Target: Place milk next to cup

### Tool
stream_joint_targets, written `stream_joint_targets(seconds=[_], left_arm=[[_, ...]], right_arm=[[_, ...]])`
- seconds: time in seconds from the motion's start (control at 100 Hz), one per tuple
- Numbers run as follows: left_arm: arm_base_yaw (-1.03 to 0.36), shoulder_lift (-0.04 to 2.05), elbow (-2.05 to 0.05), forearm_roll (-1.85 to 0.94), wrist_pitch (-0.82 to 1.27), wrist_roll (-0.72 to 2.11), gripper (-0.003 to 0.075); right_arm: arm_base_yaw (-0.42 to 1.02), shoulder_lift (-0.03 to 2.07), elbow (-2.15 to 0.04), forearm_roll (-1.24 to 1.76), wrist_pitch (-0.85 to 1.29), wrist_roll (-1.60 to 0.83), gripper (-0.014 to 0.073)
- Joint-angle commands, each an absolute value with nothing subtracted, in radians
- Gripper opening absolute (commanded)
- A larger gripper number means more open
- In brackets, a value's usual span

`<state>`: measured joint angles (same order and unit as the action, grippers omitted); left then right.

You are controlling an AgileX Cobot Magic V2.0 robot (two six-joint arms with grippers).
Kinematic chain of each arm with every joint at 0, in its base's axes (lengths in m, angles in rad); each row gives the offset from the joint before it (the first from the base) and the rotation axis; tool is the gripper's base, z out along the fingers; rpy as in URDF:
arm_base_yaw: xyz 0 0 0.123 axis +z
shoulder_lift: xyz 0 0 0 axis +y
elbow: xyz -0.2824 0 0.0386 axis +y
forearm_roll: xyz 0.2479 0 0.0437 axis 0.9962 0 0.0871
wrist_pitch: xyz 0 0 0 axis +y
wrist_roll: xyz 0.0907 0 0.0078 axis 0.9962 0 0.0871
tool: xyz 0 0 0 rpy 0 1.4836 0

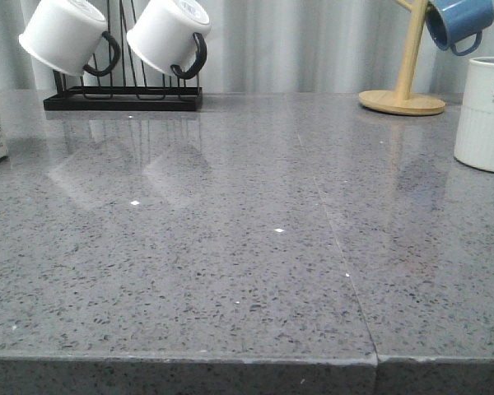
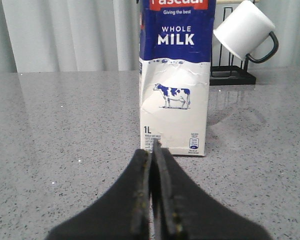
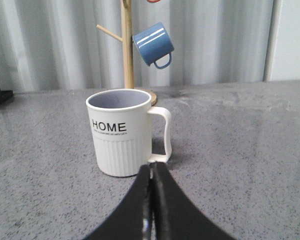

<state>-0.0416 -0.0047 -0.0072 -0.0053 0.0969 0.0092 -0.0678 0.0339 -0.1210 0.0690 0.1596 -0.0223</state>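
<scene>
Milk carton [image 2: 174, 75]: upright on the grey speckled countertop [image 1: 230, 247], far left edge of the front view, only a sliver showing there; ungrasped, nothing touching it
Progress: not begun as far as visible; carton and mug at opposite ends of the counter, well apart, wide bare stretch between
Black mug rack [image 1: 123, 99]: back left, two plain white black-handled mugs [image 1: 66, 34] hung on it, just behind the carton
Wooden mug tree [image 1: 403, 97]: back right, blue mug [image 1: 457, 20] hanging from a peg, behind the target mug
HOME mug [image 3: 122, 132]: off-white, ribbed, upright at far right of the front view, handle turned away from the lettering; free counter on either side for the carton
Left gripper [image 2: 153, 150]: well above the counter, aimed level at the carton's side, just short of it; jaws pressed together, holding nothing
Right gripper [image 3: 152, 167]: just before the mug, tips near the handle; jaws closed, empty
Remaining: opening the left jaws, gripping the carton, carrying it across, setting it upright beside the mug, by my judgement the whole job
</scene>
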Motion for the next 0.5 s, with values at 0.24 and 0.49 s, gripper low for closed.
stream_joint_targets(seconds=[0.24,0.49], left_arm=[[-0.043,-0.033,0.052,-0.012,0.024,0.006,-0.0020],[-0.043,-0.033,0.052,-0.012,0.024,0.006,-0.0020]], right_arm=[[-0.073,0.321,-0.358,0.067,0.231,-0.023,-0.0030],[-0.073,0.568,-0.370,0.067,0.025,-0.023,0.0352]])
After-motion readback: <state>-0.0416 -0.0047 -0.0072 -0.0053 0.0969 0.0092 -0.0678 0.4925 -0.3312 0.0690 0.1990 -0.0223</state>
